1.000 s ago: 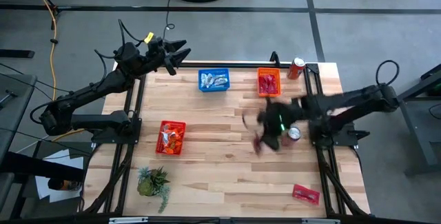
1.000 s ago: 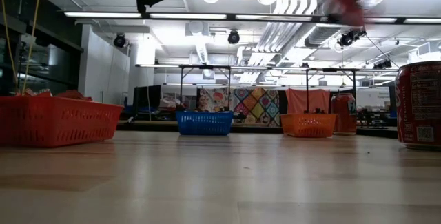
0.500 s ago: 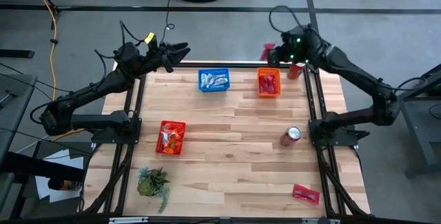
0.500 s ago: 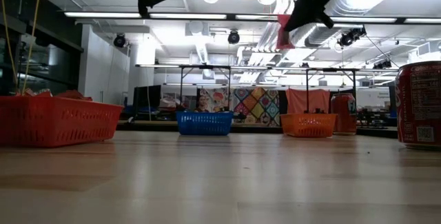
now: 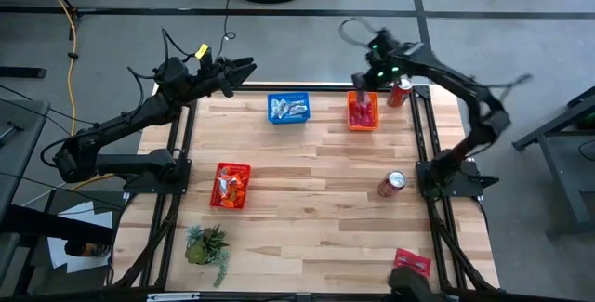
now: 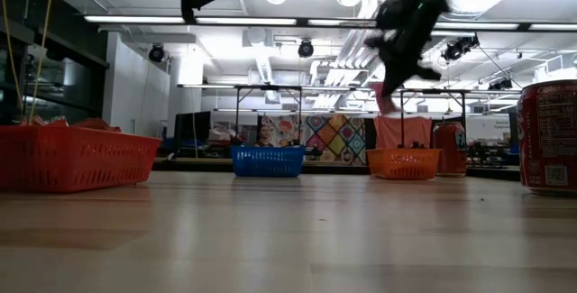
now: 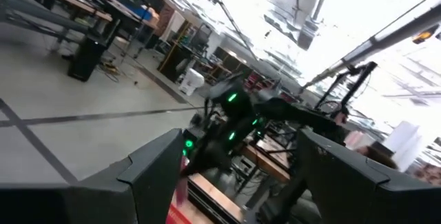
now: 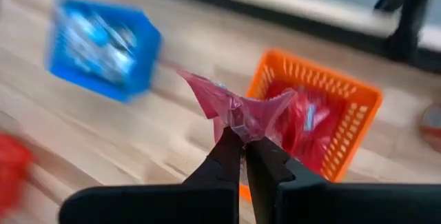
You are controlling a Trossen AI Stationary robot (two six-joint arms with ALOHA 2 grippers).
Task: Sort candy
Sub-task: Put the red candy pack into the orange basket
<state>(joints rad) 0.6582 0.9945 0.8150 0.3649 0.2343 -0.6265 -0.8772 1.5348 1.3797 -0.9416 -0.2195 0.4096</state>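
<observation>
My right jaws [image 8: 242,143] pinch a pink candy packet [image 8: 238,105] just above the orange basket [image 8: 358,124], directly below; my left jaws [image 7: 234,162] wait spread, well apart.

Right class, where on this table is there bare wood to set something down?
Bare wood lies mid-table between the red basket and the soda can, and along the near edge between the plant and a red packet. The far edge is crowded: blue basket, orange basket.
</observation>
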